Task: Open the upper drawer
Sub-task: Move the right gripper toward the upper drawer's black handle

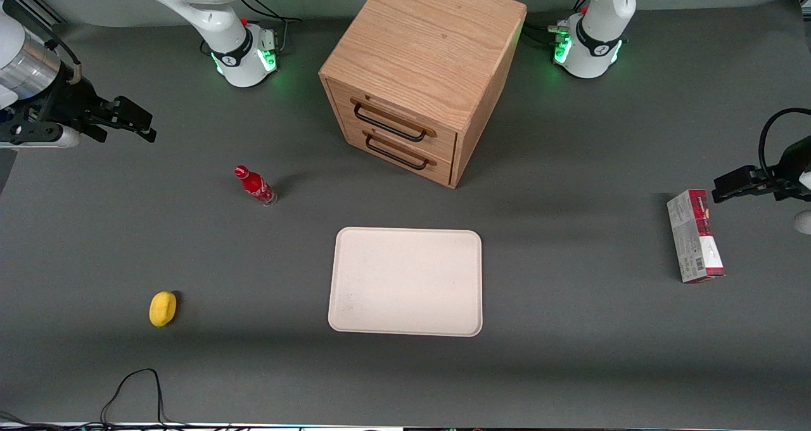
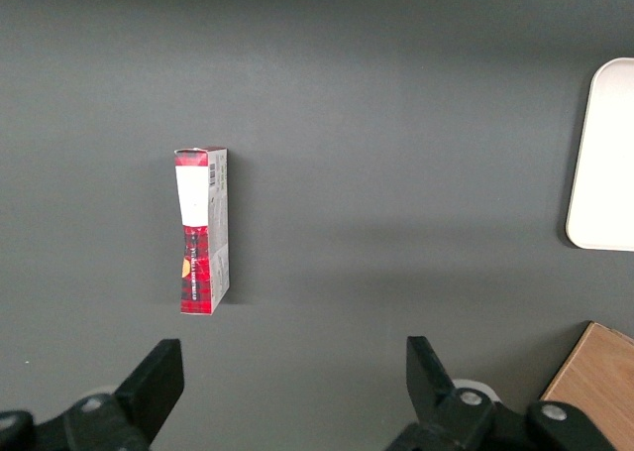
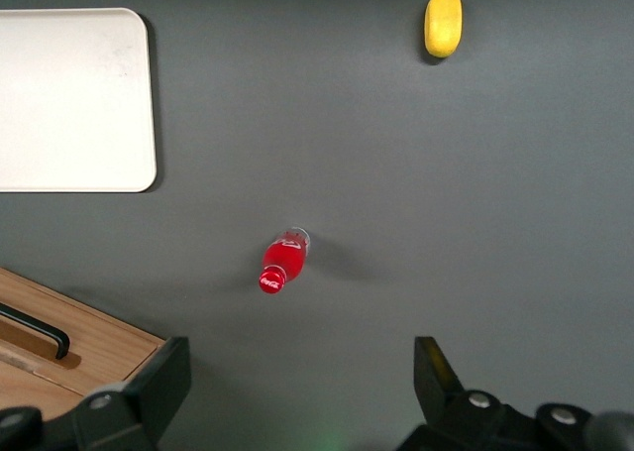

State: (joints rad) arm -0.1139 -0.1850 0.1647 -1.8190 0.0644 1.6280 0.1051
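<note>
The wooden cabinet (image 1: 421,70) stands at the back middle of the table, turned at an angle. Its upper drawer (image 1: 396,120) is closed, with a thin black bar handle (image 1: 389,123). The lower drawer (image 1: 399,153) below it is closed too. My right gripper (image 1: 130,119) hangs open and empty above the table at the working arm's end, well apart from the cabinet. In the right wrist view the gripper (image 3: 297,382) has its fingers spread wide over bare table, with a corner of the cabinet (image 3: 89,347) and a black handle (image 3: 40,330) beside one finger.
A red bottle (image 1: 255,186) stands between my gripper and the cabinet; it also shows in the right wrist view (image 3: 282,263). A white tray (image 1: 407,281) lies in front of the cabinet. A yellow lemon (image 1: 163,308) lies near the front. A red carton (image 1: 694,236) lies toward the parked arm's end.
</note>
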